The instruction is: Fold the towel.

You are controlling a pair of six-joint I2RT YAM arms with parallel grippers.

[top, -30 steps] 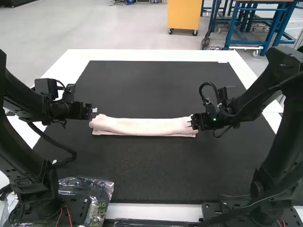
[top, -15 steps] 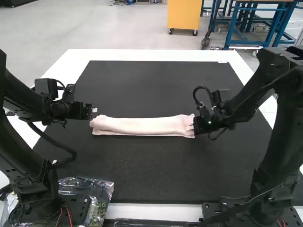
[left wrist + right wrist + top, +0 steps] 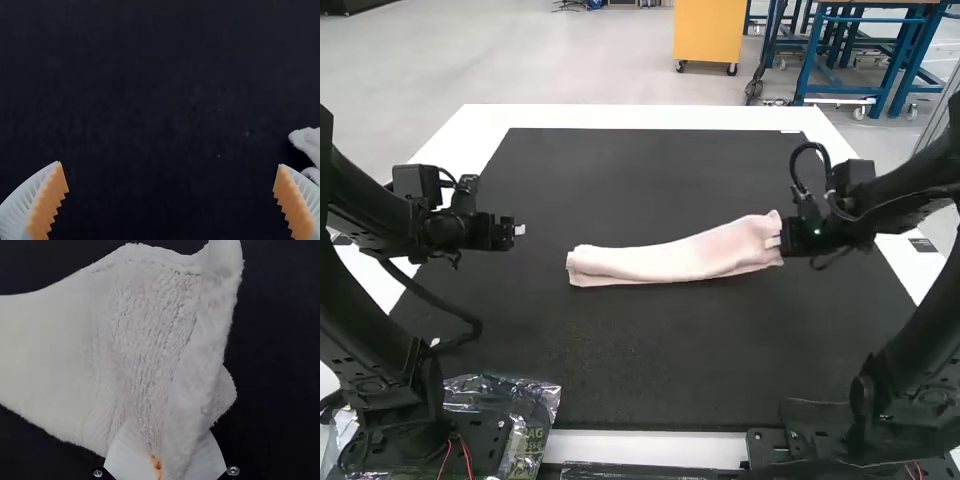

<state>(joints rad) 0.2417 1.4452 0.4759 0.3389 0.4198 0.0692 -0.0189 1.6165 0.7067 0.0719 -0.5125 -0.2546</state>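
One towel, clamped at its right end

Right arm (image 3: 905, 200): to the right of the towel (image 3: 670, 258), forearm sloping down toward it; the right gripper (image 3: 775, 242) has its fingers (image 3: 127, 455) clamped on that end, partly hidden by cloth. Left arm (image 3: 370, 215): beyond the towel's left end, left gripper (image 3: 523, 230) facing it, fingers apart. The towel lies as a folded strip, slanted over a dark mat (image 3: 620, 370) on the white table (image 3: 650, 117).

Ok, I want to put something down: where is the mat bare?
Between the towel and the far white border, and between it and the near one. It's crowded at the towel's right end, gripped by the right hand, and around the plastic bag.
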